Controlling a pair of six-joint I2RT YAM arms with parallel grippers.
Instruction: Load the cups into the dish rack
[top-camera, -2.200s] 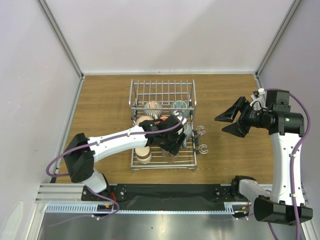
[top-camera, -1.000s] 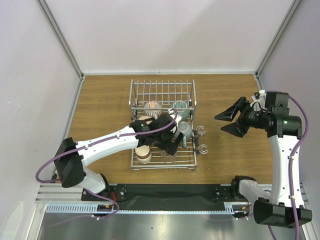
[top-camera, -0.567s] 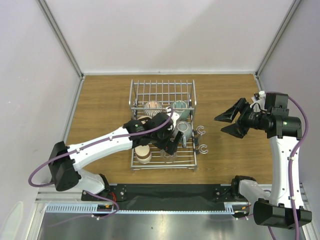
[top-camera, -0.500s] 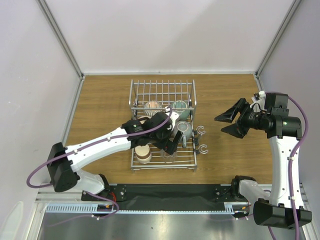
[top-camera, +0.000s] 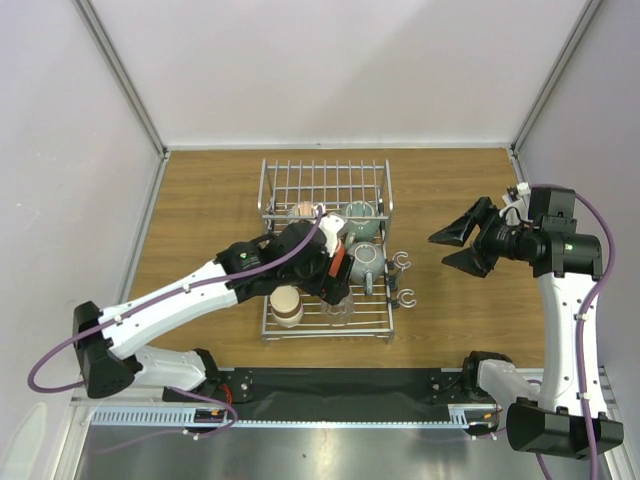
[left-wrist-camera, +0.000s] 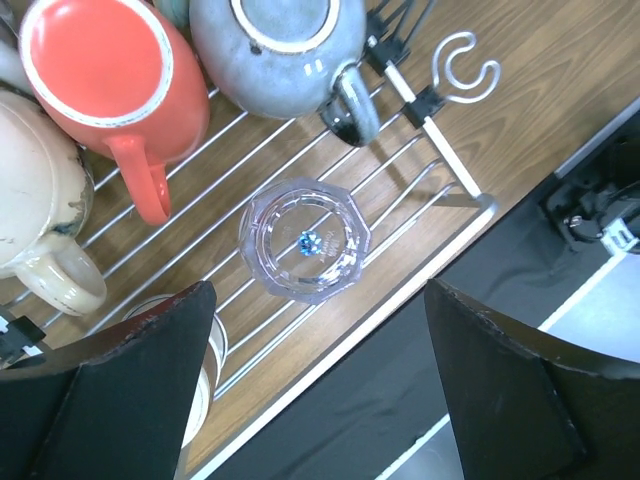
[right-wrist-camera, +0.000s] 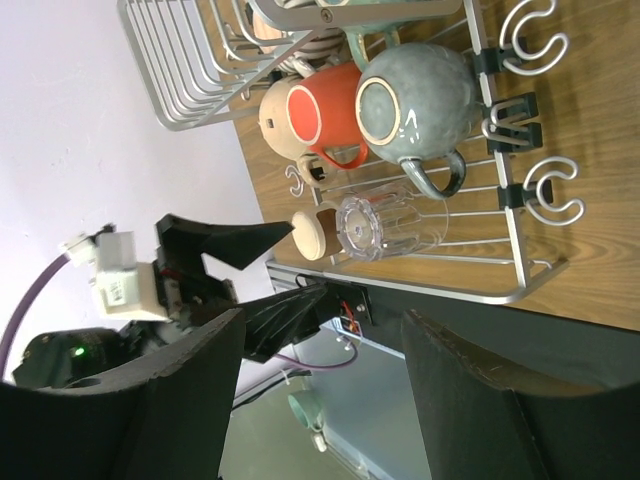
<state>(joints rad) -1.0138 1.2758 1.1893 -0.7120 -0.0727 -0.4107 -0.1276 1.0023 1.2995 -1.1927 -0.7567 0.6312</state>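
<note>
Tipping is the risk: clear faceted glass cup (left-wrist-camera: 305, 238) stands on the silver wire dish rack's (top-camera: 325, 185) front slats, directly under the left jaws, wide and empty. A sideways brush could topple it against the red-orange mug (left-wrist-camera: 100, 75). Right jaws, also wide, hang well aside.

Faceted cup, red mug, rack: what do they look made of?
Faceted cup: clear glass or hard plastic. It is fully see-through with crisp facets, and I can't tell which. Red mug: likely glazed ceramic, with a glossy orange-red surface and a pale rim. Rack: metal wire with a bright silver finish.
</note>
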